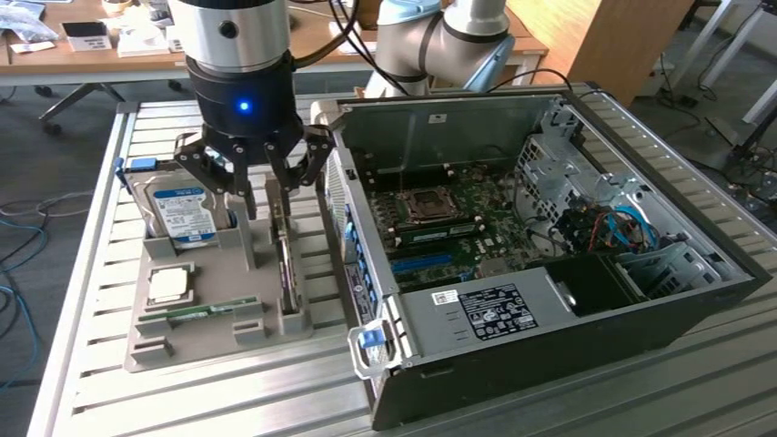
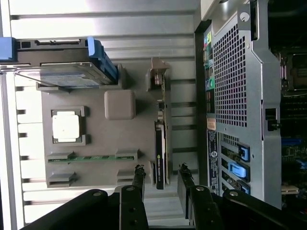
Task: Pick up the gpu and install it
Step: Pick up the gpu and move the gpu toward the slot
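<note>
Black fingers (image 2: 138, 177) of the end effector (image 2: 160, 167) fill the near edge of the wrist view. They stand spread apart with the gpu (image 2: 161, 143) lined up in the gap between them. The end effector is released and grasps nothing; whether either finger touches the card cannot be told.

In the exterior view, a grey holder tray (image 1: 206, 344) lies on the slatted metal bench (image 1: 243, 405), at nine o'clock from the computer case (image 1: 547, 387). A hard drive (image 1: 182, 214) with a blue-and-white label stands tilted at the tray's eleven o'clock corner. At six o'clock from it a square processor chip (image 1: 167, 285) lies flat in its pocket. Just below that, a narrow green memory stick (image 1: 195, 314) sits in a slot.

Along the tray's three o'clock side the gpu (image 1: 287, 273) stands on edge in its slot, just beside the case. The end effector (image 1: 269, 205) hangs at twelve o'clock over the card, its blue light lit. The case lies open, with its motherboard (image 1: 449, 228) facing up.
</note>
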`<state>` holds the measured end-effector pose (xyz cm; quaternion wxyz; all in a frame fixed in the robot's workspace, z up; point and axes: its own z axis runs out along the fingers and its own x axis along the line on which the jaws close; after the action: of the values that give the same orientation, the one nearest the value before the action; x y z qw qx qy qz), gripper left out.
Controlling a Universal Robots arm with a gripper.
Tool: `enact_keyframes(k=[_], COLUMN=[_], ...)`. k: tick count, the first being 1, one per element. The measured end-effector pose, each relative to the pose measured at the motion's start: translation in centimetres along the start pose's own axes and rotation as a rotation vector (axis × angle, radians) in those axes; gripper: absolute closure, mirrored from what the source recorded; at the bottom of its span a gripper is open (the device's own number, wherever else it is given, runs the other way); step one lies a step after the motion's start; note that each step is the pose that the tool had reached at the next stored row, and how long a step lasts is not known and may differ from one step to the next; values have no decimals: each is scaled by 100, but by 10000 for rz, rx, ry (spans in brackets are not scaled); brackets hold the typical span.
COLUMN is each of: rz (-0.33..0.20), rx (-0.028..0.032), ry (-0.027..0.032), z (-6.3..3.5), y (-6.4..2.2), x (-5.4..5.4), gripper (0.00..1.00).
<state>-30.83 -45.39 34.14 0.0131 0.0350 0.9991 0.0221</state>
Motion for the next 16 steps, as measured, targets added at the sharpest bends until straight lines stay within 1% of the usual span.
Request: enact_keyframes(k=[3, 11, 16], rz=[0, 0, 0], rx=[0, 0, 0], ry=[1, 0, 0], z=[17, 21, 39], y=[-1, -1, -2], x=[0, 1, 1], gripper=[58, 58, 58])
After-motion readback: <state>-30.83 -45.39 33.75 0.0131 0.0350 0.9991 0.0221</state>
